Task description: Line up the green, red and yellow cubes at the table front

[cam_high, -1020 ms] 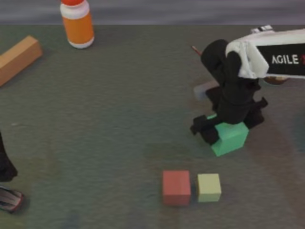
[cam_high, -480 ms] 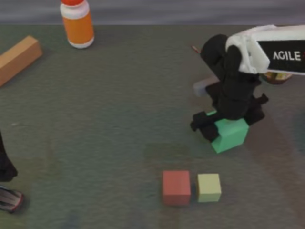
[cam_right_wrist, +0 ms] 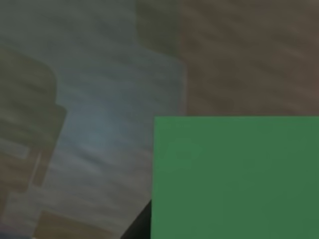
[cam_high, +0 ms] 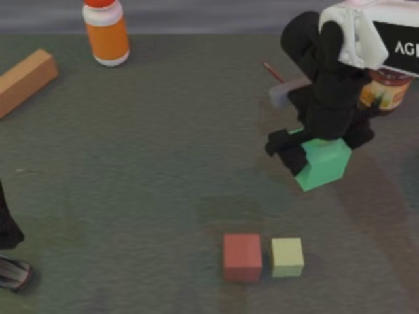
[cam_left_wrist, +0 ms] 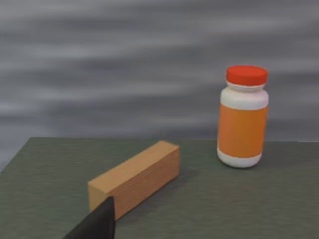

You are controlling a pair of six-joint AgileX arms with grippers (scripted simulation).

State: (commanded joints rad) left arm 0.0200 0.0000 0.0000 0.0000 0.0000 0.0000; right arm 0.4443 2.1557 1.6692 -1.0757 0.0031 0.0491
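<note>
Dim, even light; soft shadows; slight blur.

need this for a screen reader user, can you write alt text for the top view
The right gripper holds the green cube at the table's right, behind the red cube and yellow cube lying side by side at the front. An orange bottle and wooden block sit far left.

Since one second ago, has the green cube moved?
Yes. The green cube, held by the right gripper, moved away from the fixed red cube, toward the table's back and right.
</note>
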